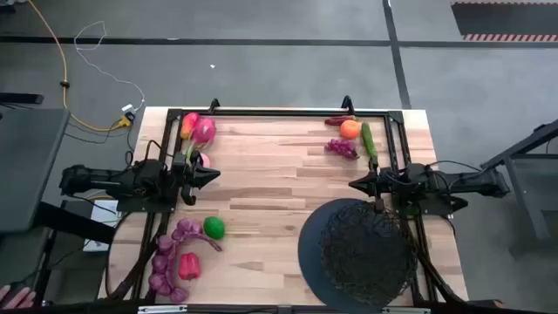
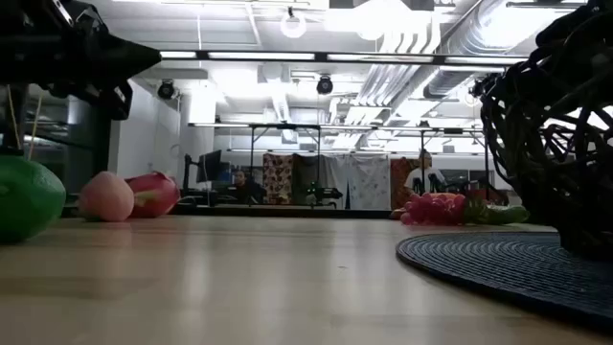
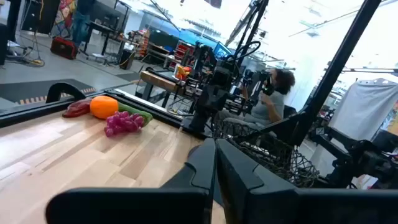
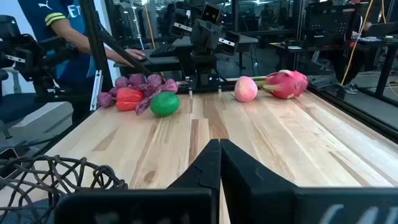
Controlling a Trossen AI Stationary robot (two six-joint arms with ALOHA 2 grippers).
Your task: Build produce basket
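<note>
Pale wood planks make up the desk (image 1: 270, 192), bare across its middle. The black wire basket (image 1: 366, 251) sits on its dark round base at the near right corner, nothing seen inside it. The left hand (image 1: 212, 175) hovers at the left edge, fingers pressed together and holding nothing; the right hand (image 1: 356, 184) hovers just beyond the basket, fingers likewise together and empty. Purple onions (image 1: 170, 255), a red pepper (image 1: 188, 266) and a green ball (image 1: 214, 228) lie near left. A pink dragon fruit (image 1: 201, 130) lies far left; an orange (image 1: 350, 129) and cucumber (image 1: 368, 140) far right
</note>
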